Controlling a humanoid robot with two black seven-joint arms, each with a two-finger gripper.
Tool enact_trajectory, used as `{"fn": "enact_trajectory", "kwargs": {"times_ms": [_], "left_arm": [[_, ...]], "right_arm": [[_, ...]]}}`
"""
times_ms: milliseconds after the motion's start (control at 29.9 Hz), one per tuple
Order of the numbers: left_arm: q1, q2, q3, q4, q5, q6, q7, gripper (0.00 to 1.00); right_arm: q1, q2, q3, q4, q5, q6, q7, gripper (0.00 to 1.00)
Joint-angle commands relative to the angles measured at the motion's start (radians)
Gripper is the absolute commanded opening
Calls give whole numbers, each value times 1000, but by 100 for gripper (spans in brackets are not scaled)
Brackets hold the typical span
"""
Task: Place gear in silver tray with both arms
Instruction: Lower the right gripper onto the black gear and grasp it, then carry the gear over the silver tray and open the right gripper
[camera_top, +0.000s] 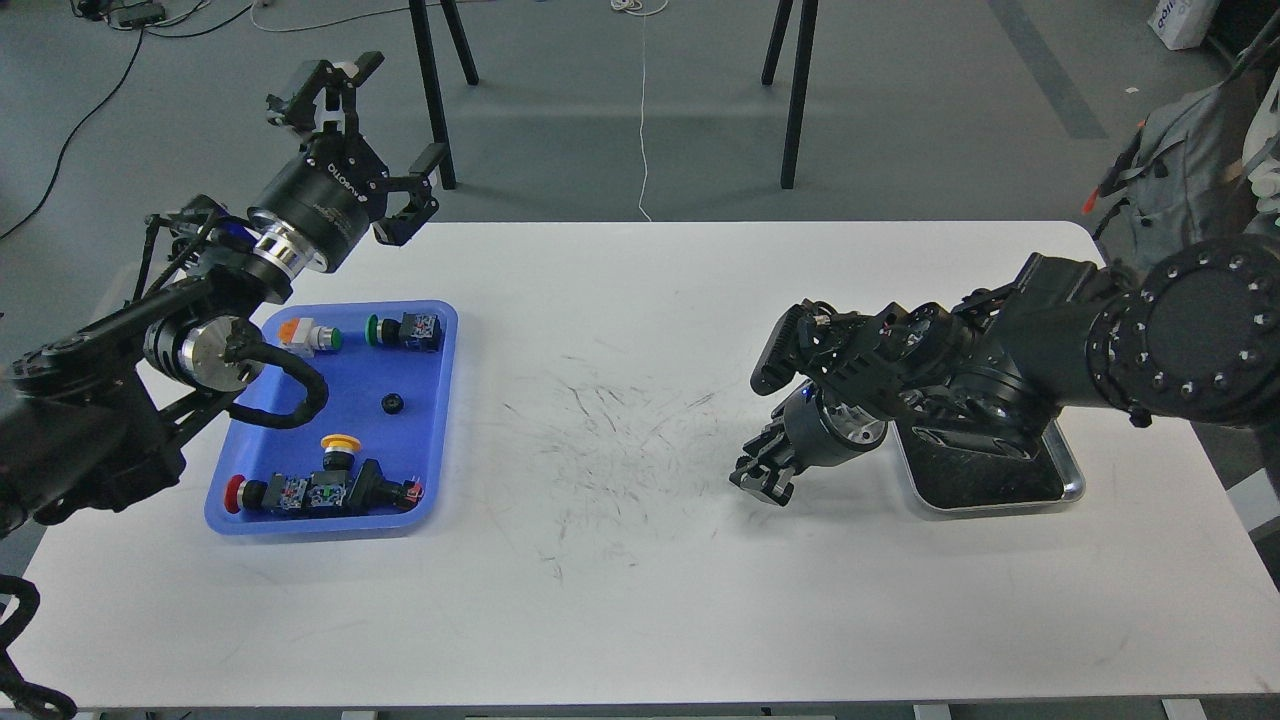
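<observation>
Gear (392, 403), a small black ring, lies loose on the floor of the blue tray (440, 420) at about nine o'clock on the surface (620, 600), with push-button switches (320, 490) around it. The silver tray (1075, 487) sits well apart at three o'clock, half under the right arm.

The left end effector (375, 130) hangs high beyond the blue tray's twelve o'clock edge, fingers spread wide and holding nothing. To pick well, I judge it should come down straight over the gear with the fingers straddling the ring, clear of the green switch (405, 330) at twelve o'clock and the yellow-capped one (340, 447) at six. As the trays lie far apart, a hand-over near the middle looks likely, so the grip should leave part of the ring free.

The right end effector (765, 478) points down toward the surface left of the silver tray; it is dark and foreshortened, and I cannot tell whether its fingers are parted. The right arm covers much of the silver tray's floor, so what lies there is hidden. The gear's teeth are too small to make out.
</observation>
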Motion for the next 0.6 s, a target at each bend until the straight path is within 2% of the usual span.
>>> {"fn": "enact_trajectory", "kwargs": {"times_ms": [0, 167, 568], "left_arm": [[0, -1, 0, 0, 0, 0, 0, 100], [0, -1, 0, 0, 1, 2, 0, 100], [2, -1, 2, 0, 1, 3, 0, 100]], "right_arm": [[3, 0, 1, -10, 0, -1, 0, 22], [1, 0, 7, -33, 0, -1, 0, 2], [72, 0, 45, -52, 40, 19, 0, 2]]}}
